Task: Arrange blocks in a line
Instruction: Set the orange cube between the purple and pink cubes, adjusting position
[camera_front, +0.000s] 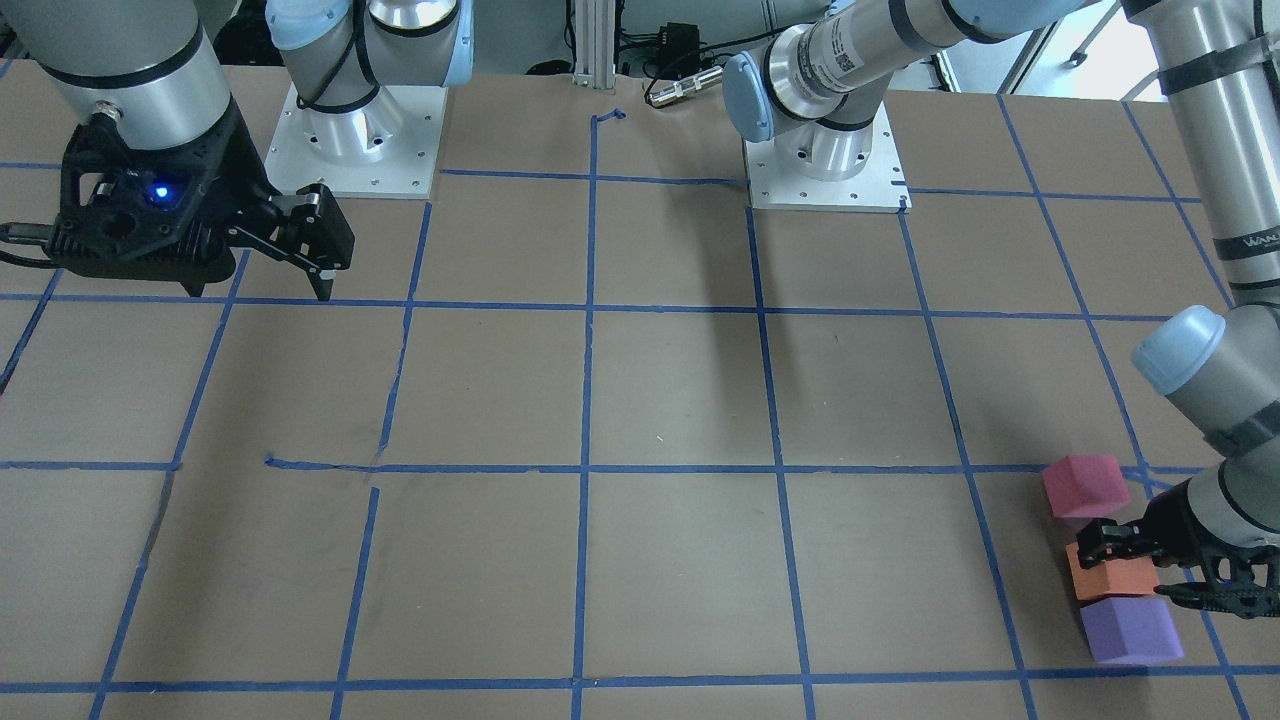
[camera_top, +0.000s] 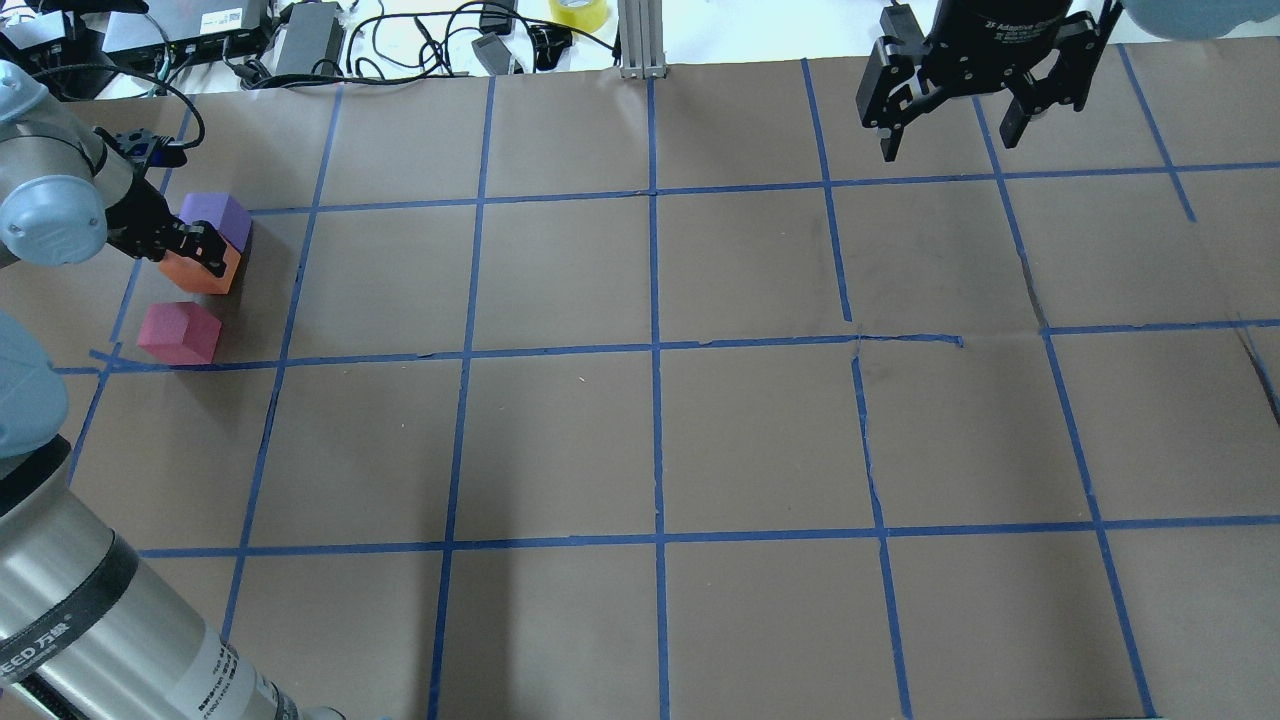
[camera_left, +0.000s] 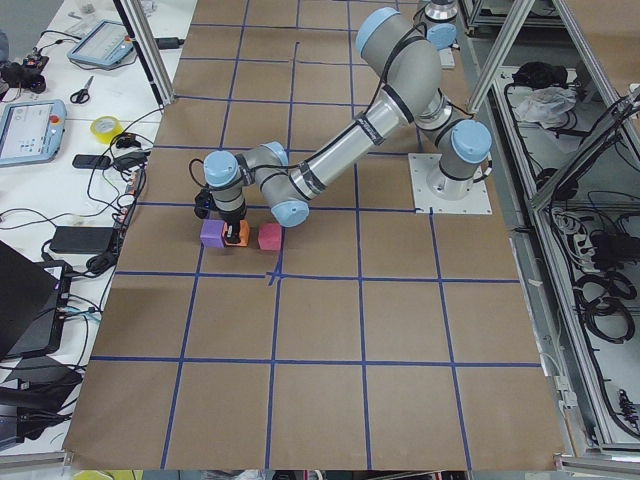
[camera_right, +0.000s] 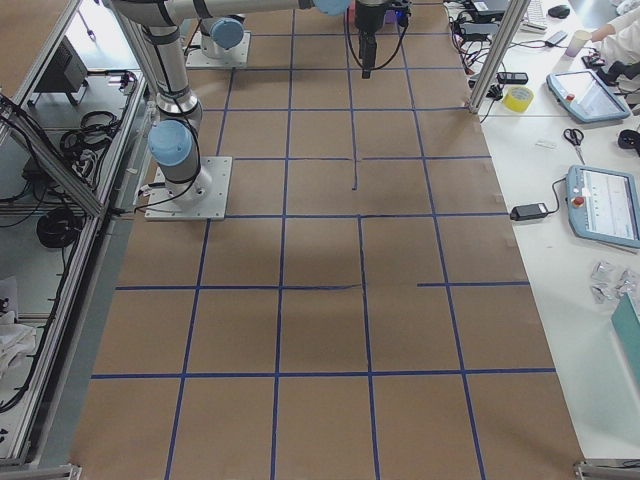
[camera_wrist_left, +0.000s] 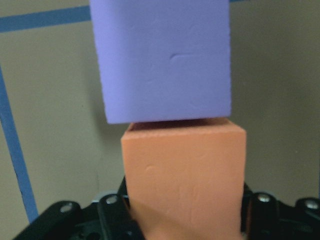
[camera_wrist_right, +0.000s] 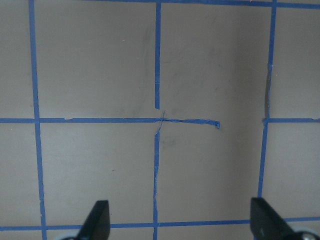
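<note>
A matte orange foam cube (camera_wrist_left: 185, 175) sits clenched in the left gripper (camera_front: 1128, 570), one face touching a purple foam cube (camera_wrist_left: 162, 60) just beside the fingers. A pinkish-red foam cube (camera_top: 180, 333) lies near the gripper's other side, apart from the pair. The job now is likely to let go without dragging the soft, square-edged orange cube off line. The right gripper (camera_top: 950, 140) hangs spread wide, well away over the blue-taped brown table (camera_top: 650, 430).

Purple block (camera_front: 1130, 630) touching orange block (camera_front: 1110, 578); pink-red block (camera_front: 1085, 487) just apart, seemingly aligned.

Table (camera_top: 560, 440) holds orange block (camera_top: 190, 277), purple block (camera_top: 215, 215), pink block (camera_top: 180, 333).
</note>
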